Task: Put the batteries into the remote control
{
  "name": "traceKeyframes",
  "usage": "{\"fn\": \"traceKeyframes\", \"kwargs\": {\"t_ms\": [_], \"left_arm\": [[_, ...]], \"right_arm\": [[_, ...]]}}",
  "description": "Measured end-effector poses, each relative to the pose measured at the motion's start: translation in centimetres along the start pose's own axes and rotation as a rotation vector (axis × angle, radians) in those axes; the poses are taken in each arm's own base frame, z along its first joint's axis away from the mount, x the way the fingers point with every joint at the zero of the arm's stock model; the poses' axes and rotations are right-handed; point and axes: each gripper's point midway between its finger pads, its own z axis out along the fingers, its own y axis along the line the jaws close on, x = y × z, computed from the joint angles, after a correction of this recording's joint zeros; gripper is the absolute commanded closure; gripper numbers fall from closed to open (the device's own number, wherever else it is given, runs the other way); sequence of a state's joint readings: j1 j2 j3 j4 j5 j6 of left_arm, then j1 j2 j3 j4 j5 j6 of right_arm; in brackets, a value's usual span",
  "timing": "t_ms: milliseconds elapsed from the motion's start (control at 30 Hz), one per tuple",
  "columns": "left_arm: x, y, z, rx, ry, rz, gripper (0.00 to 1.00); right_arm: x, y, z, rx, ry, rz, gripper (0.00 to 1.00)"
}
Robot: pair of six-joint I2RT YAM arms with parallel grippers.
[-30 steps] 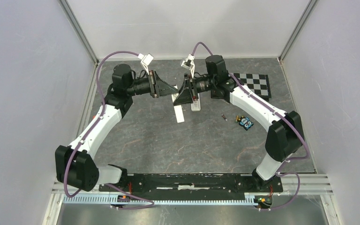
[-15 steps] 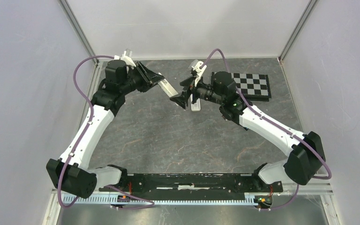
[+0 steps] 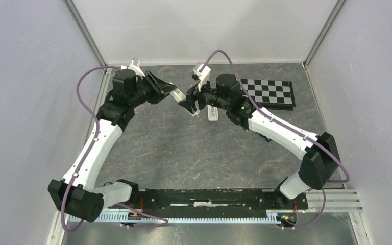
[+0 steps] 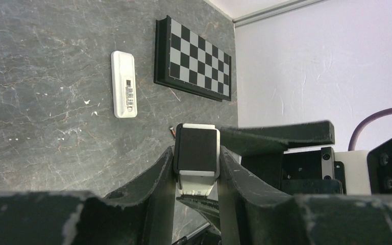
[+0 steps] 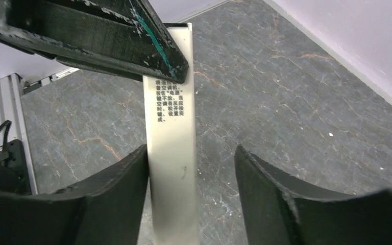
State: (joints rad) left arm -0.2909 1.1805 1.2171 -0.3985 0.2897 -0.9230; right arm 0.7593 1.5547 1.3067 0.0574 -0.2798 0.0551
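Well back on the dark grey veined table (image 3: 184,153), a white rounded-rectangle case lies flat. Its small greyish window faces up, and neither gripper touches it. In the overhead view it is partly hidden under the right wrist. Near it, toward the far right corner, lies a flat black-and-white checkerboard panel (image 4: 194,66), not touching it. The red-and-blue batteries cannot be made out with any certainty in these views.

Above the table and just left of the case, the two arms meet. The left gripper (image 3: 172,92) is clamped on the remote control, a slim, long white plastic bar (image 5: 171,148), with one black finger pressed against each side near one end. One face of the bar carries a block of small printed characters. The right gripper (image 5: 191,153) is spread around the bar's other end. One of its fingers lies against the bar's edge and the other stands off with a clear gap, so it has no grip on it. The bar hangs off the table between the two wrists.
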Motion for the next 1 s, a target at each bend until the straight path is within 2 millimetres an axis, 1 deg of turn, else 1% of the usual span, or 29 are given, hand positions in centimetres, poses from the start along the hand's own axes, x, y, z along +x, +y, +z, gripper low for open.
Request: {"fn": "traceKeyframes", "kwargs": {"t_ms": [67,100,133,167,200,267,333,367,400,500,533,600,700,767,833,933,1000], "left_arm": [[-0.2,0.0,0.0,0.001,-0.007,-0.001,0.98],[-0.4,0.0,-0.1,0.001,-0.011,-0.002,0.97],[-0.4,0.1,0.0,0.002,-0.013,-0.002,0.95],[-0.5,0.1,0.0,0.002,-0.015,-0.001,0.87],[-0.5,0.2,-0.1,0.001,-0.014,-0.003,0.71],[-0.4,0.4,-0.1,0.006,-0.004,-0.002,0.42],[-0.6,0.4,-0.4,0.029,0.009,0.021,0.2],[-0.8,0.2,-0.6,0.056,0.014,0.049,0.14],[-1.2,0.0,-1.0,0.089,0.016,0.085,0.11],[-1.8,-0.8,-2.6,0.201,0.028,0.232,0.09],[-1.7,-0.9,-3.3,0.248,0.042,0.326,0.09],[-0.6,-1.1,-4.1,0.335,0.075,0.48,0.1],[1.7,-1.3,-4.8,0.483,0.139,0.618,0.1],[2.7,-1.8,-4.9,0.586,0.181,0.666,0.11],[3.2,-2.1,-4.8,0.668,0.217,0.701,0.13],[3.9,-2.1,-4.6,0.745,0.251,0.744,0.14],[4.8,-2.1,-4.7,0.794,0.263,0.779,0.15]], "right_arm": [[-0.2,0.3,0.5,-0.021,0.013,0.004,0.58],[-0.3,0.5,0.7,-0.034,0.015,0.004,0.67],[-0.3,0.8,0.9,-0.047,0.019,0.01,0.73],[-0.4,0.9,1.0,-0.054,0.021,0.008,0.79],[-0.3,1.1,1.0,-0.062,0.026,0.012,0.83],[-0.1,1.1,0.9,-0.068,0.038,0.016,0.89],[0.0,1.2,0.8,-0.073,0.044,0.018,0.93],[0.1,1.2,0.7,-0.079,0.051,0.019,0.94],[0.3,1.1,0.6,-0.085,0.058,0.02,0.95],[0.8,0.4,0.0,-0.11,0.077,0.029,0.96],[0.9,0.0,-0.3,-0.128,0.08,0.031,0.96],[1.0,-0.3,-1.0,-0.169,0.086,0.036,0.96],[0.9,-0.2,-2.2,-0.242,0.095,0.036,0.96],[0.5,0.4,-2.8,-0.299,0.101,0.023,0.96],[0.1,1.5,-3.4,-0.365,0.103,0.002,0.97],[0.0,3.1,-4.3,-0.452,0.105,-0.021,0.99],[0.1,3.9,-4.7,-0.495,0.107,-0.029,1.0]]}}
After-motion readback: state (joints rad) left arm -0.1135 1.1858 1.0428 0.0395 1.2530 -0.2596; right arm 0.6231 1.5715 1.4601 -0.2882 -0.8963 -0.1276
